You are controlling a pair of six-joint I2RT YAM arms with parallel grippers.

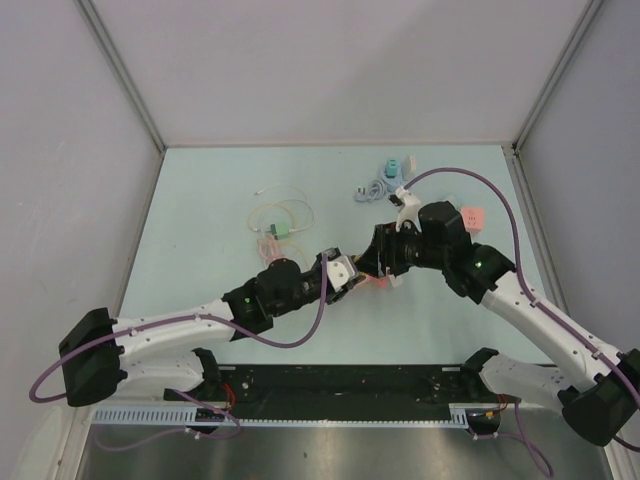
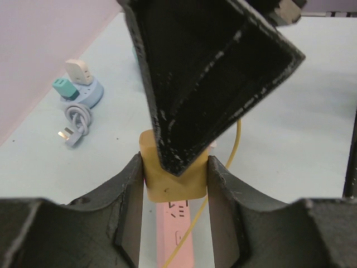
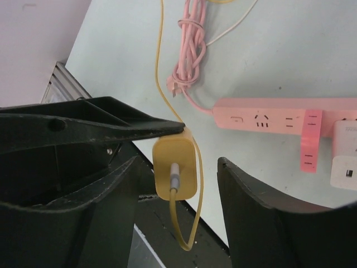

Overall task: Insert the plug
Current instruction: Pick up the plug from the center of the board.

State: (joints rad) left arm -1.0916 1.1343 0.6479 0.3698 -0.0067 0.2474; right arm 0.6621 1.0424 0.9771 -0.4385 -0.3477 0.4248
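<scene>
A yellow plug adapter (image 2: 173, 181) with a yellow cable (image 3: 192, 223) sits between the fingers of my left gripper (image 2: 174, 187), which is shut on its sides. It hangs above the pink power strip (image 2: 177, 237), which also shows in the right wrist view (image 3: 273, 119) and in the top view (image 1: 378, 283). My right gripper (image 3: 178, 167) is open, with one finger on each side of the plug (image 3: 174, 170) and a gap on the right. In the top view the left gripper (image 1: 345, 270) and the right gripper (image 1: 383, 258) meet mid-table, and the plug is hidden.
A round blue socket hub (image 2: 83, 92) carrying a teal and a white adapter stands at the back (image 1: 392, 168), with a grey coiled cable (image 2: 75, 120) beside it. Loose yellow and white cables (image 1: 280, 215) lie left of centre. A pink coiled cable (image 3: 189, 50) joins the strip. White adapters (image 3: 346, 153) sit on its end.
</scene>
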